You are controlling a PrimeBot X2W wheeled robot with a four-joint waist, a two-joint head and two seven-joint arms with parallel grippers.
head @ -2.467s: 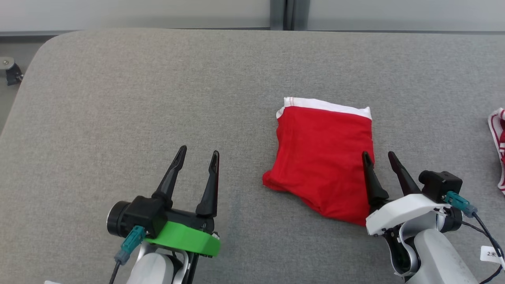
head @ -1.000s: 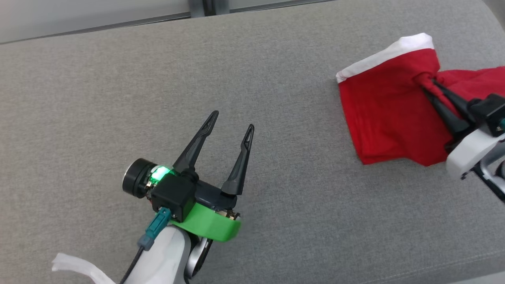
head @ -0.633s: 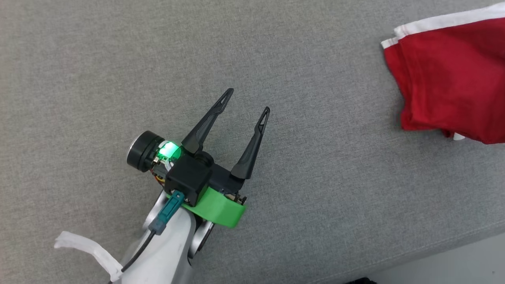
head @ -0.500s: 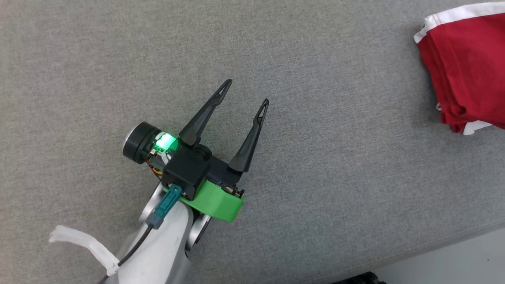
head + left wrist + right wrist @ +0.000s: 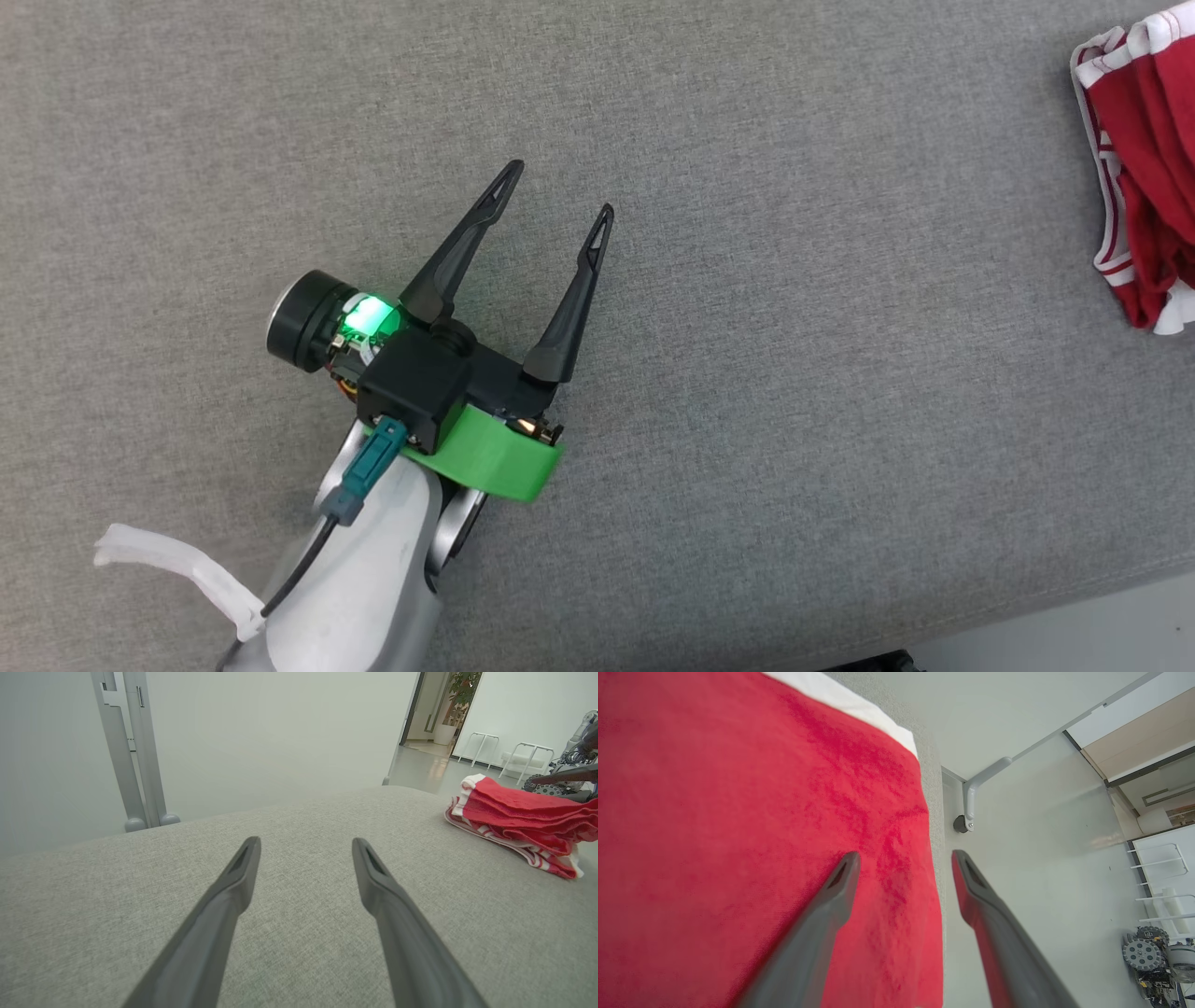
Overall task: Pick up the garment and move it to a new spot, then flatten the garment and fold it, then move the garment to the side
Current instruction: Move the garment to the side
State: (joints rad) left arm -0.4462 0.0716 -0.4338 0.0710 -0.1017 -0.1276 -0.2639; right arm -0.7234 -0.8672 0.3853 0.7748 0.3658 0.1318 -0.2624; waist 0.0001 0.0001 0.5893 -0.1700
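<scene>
Right wrist view: right claw (image 5: 904, 855) wide, empty; red garment (image 5: 738, 835) lies beneath its left finger, at worktop (image 5: 933, 802) edge. Left claw (image 5: 561, 188) wide, empty, over worktop; garment well to its right.

No word, number, label or brand mark can be read anywhere, whether on the red cloth garment with a white band (image 5: 738, 835), the grey woven fabric surface (image 5: 794, 420) or the bright green plastic collar (image 5: 490, 459).
</scene>
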